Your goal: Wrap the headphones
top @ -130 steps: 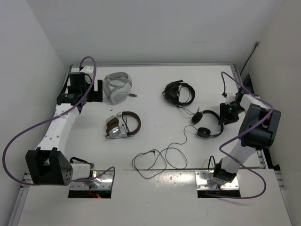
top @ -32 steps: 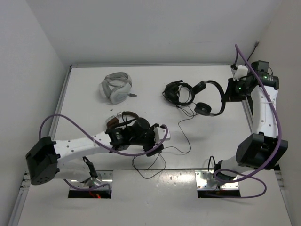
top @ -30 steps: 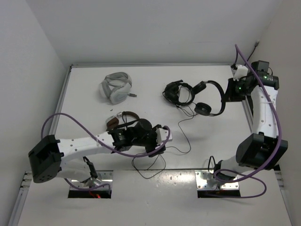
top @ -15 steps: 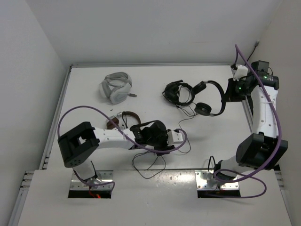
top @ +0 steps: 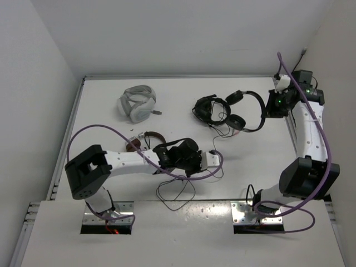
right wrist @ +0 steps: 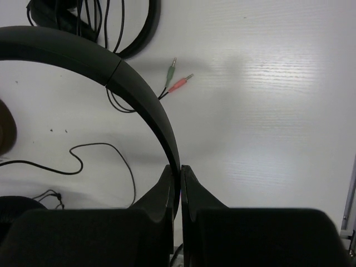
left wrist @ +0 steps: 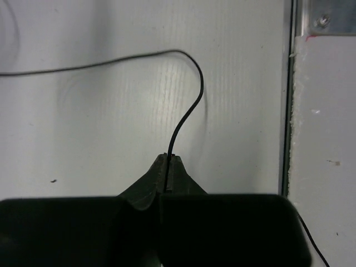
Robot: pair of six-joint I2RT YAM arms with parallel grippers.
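The left tool (left wrist: pixel 168 162) is pinching the thin black cable (left wrist: pixel 187 114) between fully closed tips; its arm is lying low and stretching toward 3 o'clock across the near half of the worktop (top: pixel 178 89). From the tips the cable is arching toward 12 o'clock and bending off to 9 o'clock, held up off the surface at the tips; a seam and a metal plate (left wrist: pixel 328 16) are running close by at 3 o'clock, with bare surface everywhere else.

The right tool (right wrist: pixel 179 168) is clamping the headband of the headphones (right wrist: pixel 133 90); its arm is rising tall toward the far corner at 2 o'clock, close to the side wall; the ear pads are pointing toward 9 o'clock, just beside the bulkier black headphones (top: pixel 210 108).

Only the right wrist view is showing green and pink plugs (right wrist: pixel 178 79); the top view is showing the brown headphones (top: pixel 143 143) just behind the left forearm, and loose cable loops near the front edge.
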